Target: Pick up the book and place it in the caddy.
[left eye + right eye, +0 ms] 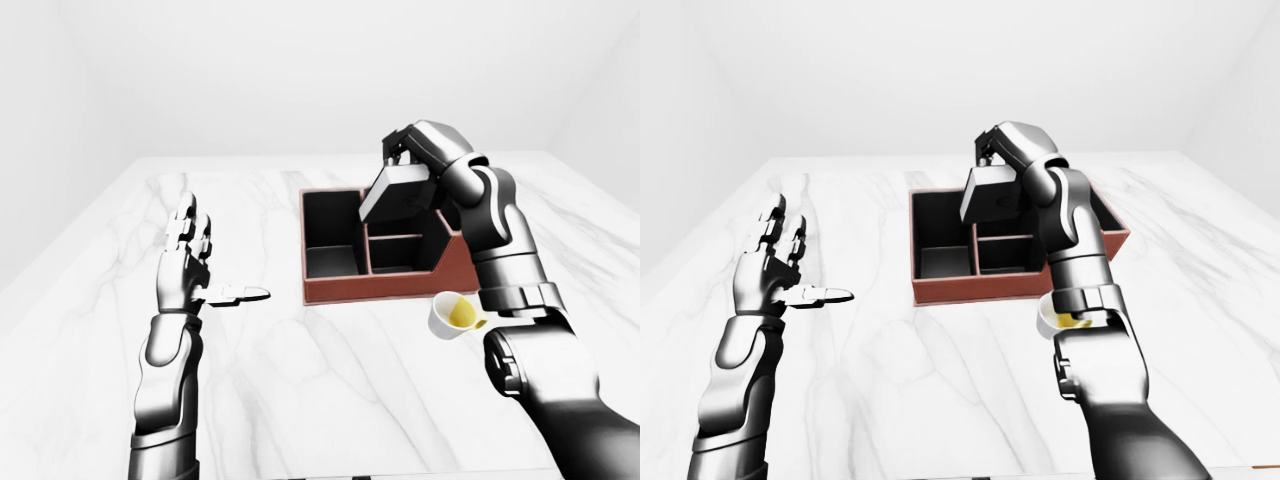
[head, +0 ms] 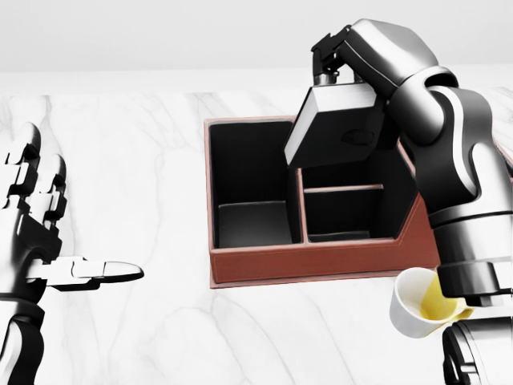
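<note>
The caddy (image 2: 321, 263) is a reddish-brown box with black compartments, at the middle right of the head view. My right hand (image 2: 341, 68) is shut on the book (image 2: 333, 124), a dark block with a pale page edge. It holds the book tilted above the caddy's upper middle compartment, clear of the walls. My left hand (image 2: 40, 224) is open and empty at the left edge of the head view, fingers up and thumb pointing right, far from the caddy.
A white cup with yellow inside (image 2: 421, 305) stands on the marble table (image 2: 144, 176) just below the caddy's right end, partly behind my right forearm (image 2: 465, 200). The table's edges show in the left-eye view (image 1: 60, 250).
</note>
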Controlling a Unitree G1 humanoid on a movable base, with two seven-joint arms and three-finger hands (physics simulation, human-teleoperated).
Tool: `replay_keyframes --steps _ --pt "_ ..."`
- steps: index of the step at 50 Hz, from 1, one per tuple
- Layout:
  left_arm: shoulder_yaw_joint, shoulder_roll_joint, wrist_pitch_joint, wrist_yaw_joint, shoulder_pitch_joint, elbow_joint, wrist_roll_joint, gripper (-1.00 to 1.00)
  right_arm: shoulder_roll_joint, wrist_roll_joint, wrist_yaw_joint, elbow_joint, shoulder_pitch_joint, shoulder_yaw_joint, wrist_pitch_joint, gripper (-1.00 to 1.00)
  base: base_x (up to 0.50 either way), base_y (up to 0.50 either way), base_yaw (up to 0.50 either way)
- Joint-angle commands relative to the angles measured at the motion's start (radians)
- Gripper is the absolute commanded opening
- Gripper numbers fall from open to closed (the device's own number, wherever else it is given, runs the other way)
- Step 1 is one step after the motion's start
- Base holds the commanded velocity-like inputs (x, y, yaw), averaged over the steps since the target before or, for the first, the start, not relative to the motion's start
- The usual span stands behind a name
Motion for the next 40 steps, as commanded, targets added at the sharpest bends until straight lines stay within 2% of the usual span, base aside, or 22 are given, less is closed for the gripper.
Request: replay_keyframes --steps 1,14,21,26,40 --pt "0.004 0.002 0.0 0.0 0.002 -0.004 -0.003 1.0 -0.041 -0.024 -0.172 0.297 -0.136 -0.002 0.0 -1.0 0.0 0.0 0.0" --pt "0.012 0.005 0.0 -0.001 0.003 0.006 -0.005 1.0 -0.039 -0.072 -0.324 0.53 -0.199 0.031 0.0 -1.0 0.0 0.0 0.0" --pt "0.013 0.006 0.0 -0.002 0.003 0.024 -0.005 1.0 -0.033 -0.087 -0.361 0.594 -0.202 0.041 0.0 -1.0 0.0 0.0 0.0" --pt "0.013 0.007 0.0 -0.001 0.002 0.032 -0.006 1.0 -0.032 -0.077 -0.341 0.616 -0.19 0.041 0.0 -1.0 0.0 0.0 0.0" --pt "0.021 0.01 0.0 -0.004 0.012 0.04 -0.008 1.0 -0.03 -0.143 -0.414 0.695 -0.177 0.064 0.0 -1.0 0.0 0.0 0.0"
